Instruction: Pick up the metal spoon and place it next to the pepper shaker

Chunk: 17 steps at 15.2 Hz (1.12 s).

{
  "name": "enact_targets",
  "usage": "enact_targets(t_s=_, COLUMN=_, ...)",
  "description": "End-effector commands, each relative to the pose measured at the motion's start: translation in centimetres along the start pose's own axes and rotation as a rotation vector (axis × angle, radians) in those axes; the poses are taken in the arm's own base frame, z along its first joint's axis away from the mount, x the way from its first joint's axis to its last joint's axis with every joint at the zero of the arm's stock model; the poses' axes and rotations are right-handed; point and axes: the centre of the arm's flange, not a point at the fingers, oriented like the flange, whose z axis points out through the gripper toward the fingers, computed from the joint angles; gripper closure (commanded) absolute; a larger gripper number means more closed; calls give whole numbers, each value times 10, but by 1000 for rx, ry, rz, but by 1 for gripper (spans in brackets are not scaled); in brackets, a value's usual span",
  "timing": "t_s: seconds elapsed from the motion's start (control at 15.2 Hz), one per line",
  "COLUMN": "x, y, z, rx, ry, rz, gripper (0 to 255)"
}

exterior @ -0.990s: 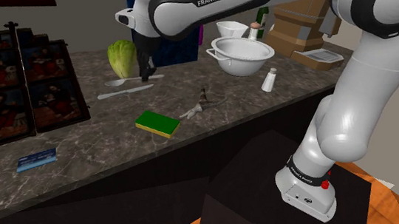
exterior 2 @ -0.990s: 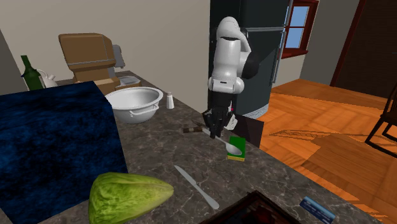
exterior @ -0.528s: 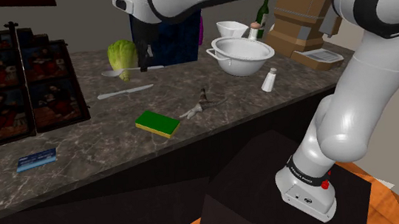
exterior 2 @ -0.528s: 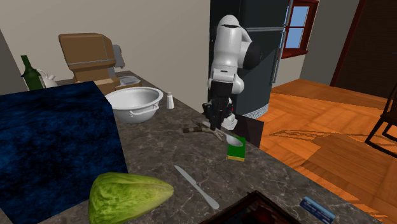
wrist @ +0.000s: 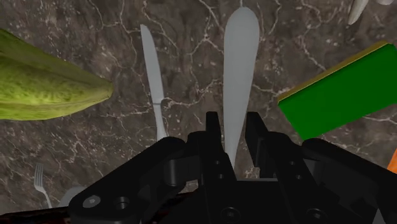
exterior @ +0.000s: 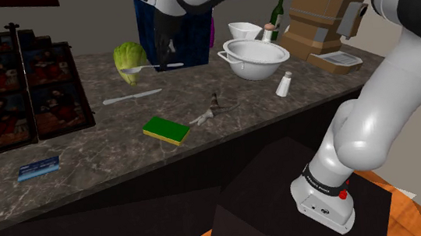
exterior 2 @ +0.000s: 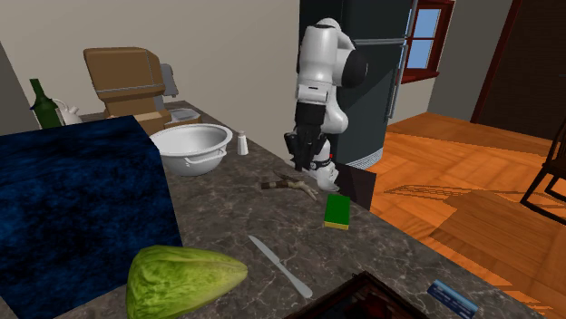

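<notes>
1. The white arm (exterior: pixel 372 107) arches high over the dark marble worktop (exterior: pixel 101 142), wrist turned down.
2. The jaws clamp the grey spoon (wrist: pixel 238 70) by its handle, above the worktop and well apart from the pepper shaker (exterior: pixel 283 84).
3. The handle's end sticks out past the jaws.

Shoulder view looks over the counter (exterior: pixel 102 150) from beside the stand (exterior: pixel 271 202); second exterior view faces the arm (exterior 2: pixel 322 72) across it; wrist view looks down, close; all share the sponge (exterior: pixel 166 130)
</notes>
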Motion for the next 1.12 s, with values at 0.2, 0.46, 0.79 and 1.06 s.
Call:
enact_targets(t_s=0.2, x=-64, y=-16, z=-12, rx=0, ry=0, rz=0, gripper=255)
enact_targets(t_s=0.46, x=-114, y=-30, z=-22, rx=0, ry=0, rz=0, gripper=255)
enact_targets(t_s=0.79, x=-176, y=-48, z=-34, rx=0, ry=0, rz=0, gripper=255)
enact_targets(t_s=1.06, x=-226, y=-62, z=-44, rx=0, ry=0, rz=0, gripper=255)
